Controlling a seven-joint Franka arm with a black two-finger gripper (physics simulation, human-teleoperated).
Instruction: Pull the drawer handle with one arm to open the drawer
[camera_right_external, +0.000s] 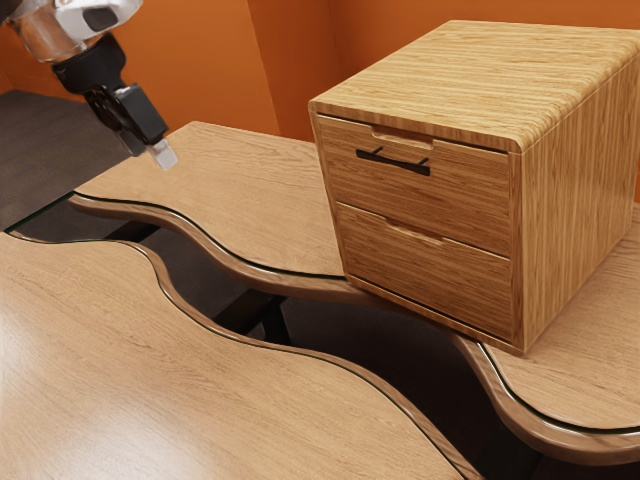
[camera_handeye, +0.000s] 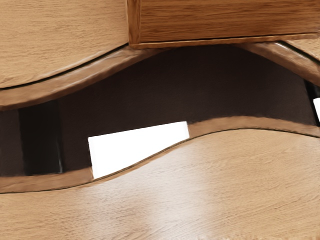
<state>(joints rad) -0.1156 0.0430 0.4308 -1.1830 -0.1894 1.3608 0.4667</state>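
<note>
Two drawers are showing on the front of the wooden cabinet (camera_right_external: 560, 180) in the exterior view, while the wrist view is catching the cabinet's bottom edge, a dark gap (camera_handeye: 175, 90) running between the far counter (camera_right_external: 230, 190) and the near counter (camera_handeye: 210, 200), and a white patch (camera_handeye: 135, 145) lying down in that gap. The cabinet is sitting on the far counter, toward the exterior view's right. The upper drawer (camera_right_external: 440, 200) is carrying a slim black handle (camera_right_external: 393, 160) just under its top edge and is lying flush with the lower drawer (camera_right_external: 430, 265), both looking closed. The arm (camera_right_external: 70, 25) is hanging at the exterior view's upper left, angling down to the right, its end effector (camera_right_external: 155, 152) hovering above the far counter's left end, well apart from the handle. Whether it is open or closed cannot be told.
</note>
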